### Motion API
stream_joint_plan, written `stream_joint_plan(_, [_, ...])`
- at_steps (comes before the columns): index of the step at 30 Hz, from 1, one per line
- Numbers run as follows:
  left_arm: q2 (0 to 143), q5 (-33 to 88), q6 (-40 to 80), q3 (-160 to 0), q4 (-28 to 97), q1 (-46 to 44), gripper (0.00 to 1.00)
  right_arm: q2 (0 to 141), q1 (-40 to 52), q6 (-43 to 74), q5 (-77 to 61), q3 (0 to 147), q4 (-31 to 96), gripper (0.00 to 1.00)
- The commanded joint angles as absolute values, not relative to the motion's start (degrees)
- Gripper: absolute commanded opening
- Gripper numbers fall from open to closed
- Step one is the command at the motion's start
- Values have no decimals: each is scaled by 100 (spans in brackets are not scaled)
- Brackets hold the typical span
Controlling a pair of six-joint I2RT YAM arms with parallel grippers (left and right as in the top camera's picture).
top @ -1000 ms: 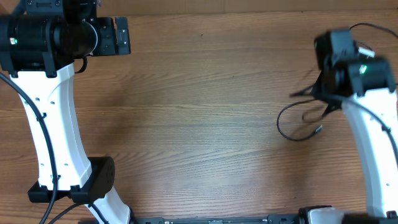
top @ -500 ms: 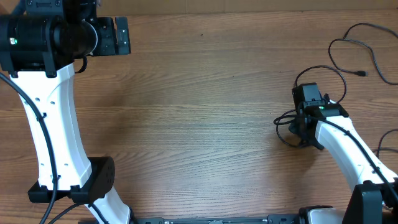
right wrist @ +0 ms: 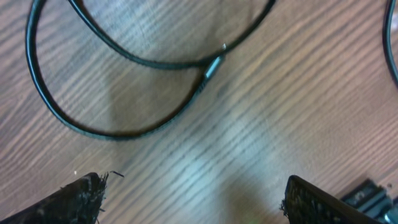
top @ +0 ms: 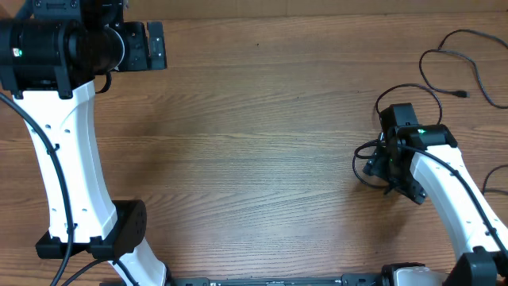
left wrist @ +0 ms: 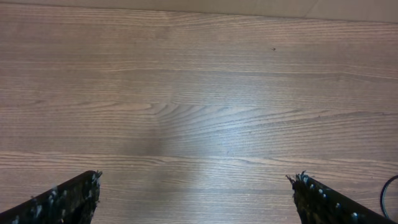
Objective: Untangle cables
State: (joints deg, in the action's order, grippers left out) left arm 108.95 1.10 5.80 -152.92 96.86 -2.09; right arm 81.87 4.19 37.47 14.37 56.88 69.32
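Thin black cables lie at the table's right side. One cable loop (top: pixel 359 165) curls beside my right gripper (top: pixel 389 171), and a second cable (top: pixel 441 56) winds along the far right edge, ending in a small plug (top: pixel 463 94). The right wrist view shows the loop (right wrist: pixel 93 127) and its plug joint (right wrist: pixel 211 65) flat on the wood beyond my right gripper (right wrist: pixel 193 199). It is open and low over the table, with only bare wood between the fingertips (right wrist: pixel 84 193). My left gripper (top: pixel 157 45) hovers open at the far left, away from every cable, empty in its wrist view (left wrist: pixel 196 199).
The wooden table (top: pixel 254 159) stretches between the two arms. The left arm's white links (top: pixel 67 159) and base (top: pixel 127 226) stand at the near left. Another cable arc (right wrist: pixel 392 31) crosses the right edge of the right wrist view.
My right gripper has swung from the far right down and left toward the cable loop and gone from shut to open. The far-right cable is now uncovered. The left arm is still.
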Motion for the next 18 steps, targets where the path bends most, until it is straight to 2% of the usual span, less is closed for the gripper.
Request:
stream_joint_plan(1, [10938,154,513,-15270,9679,-189,100,8036,482,3767,1262,5791,6943,93])
stream_joint_plan(5, [10938,156,513,-15270,9679,-189,100,8036,491,3503,1144,5566,6860,94])
stream_joint_plan(10, [10938,156,513,-15248,9679,-189,100,8038,491,3398,930,5070,6252,88])
stream_joint_plan(15, [10938,156,513,-15207,9679,-189,100,8044,491,3039,318,4462,5168,88])
stream_joint_plan(18, [10938,156,513,-15189,9679,-189,100,8049,480,2875,180,4073,4678,91])
